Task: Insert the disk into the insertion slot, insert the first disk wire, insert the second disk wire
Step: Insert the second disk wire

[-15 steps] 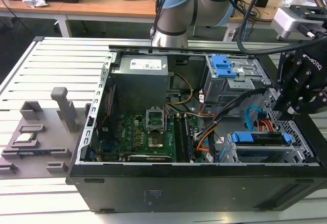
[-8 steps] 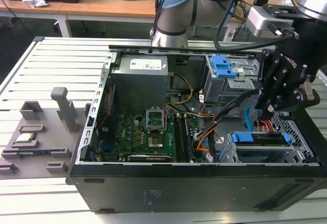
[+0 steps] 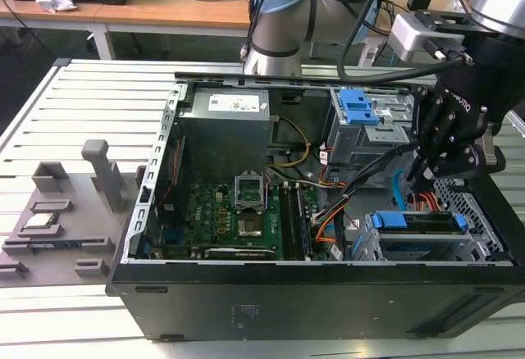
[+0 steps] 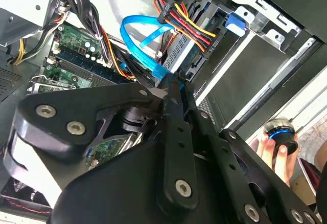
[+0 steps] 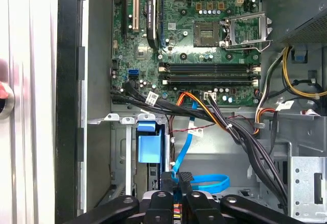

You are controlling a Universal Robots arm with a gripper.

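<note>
Second disk wire [image 4: 124,32], the flat light blue cable, is the nearest thing to the gripper [image 4: 172,83]. In both wrist views the black fingers are drawn together on its dark plug end, with the rest of the cable looping away in a slack curl.

Just beyond the fingertips is the disk [image 4: 179,50]. It already sits in the insertion slot [image 3: 476,211], the perforated cage at the lower right of the exterior view, and its blue frame faces the open side of the case. The first disk wire [image 4: 191,27] runs to the disk's connector edge beside the gripper and appears plugged in.

The step in hand looks like seating the blue cable's plug. Doing it well likely means keeping the plug square to the socket and pressing straight in without twisting. The slack loop should also stay off the orange-red bundle.

Farther off, the motherboard [image 3: 238,211] lies at the middle of the exterior view. A person's hand [image 4: 271,150] rests outside the case in the second wrist view.
</note>
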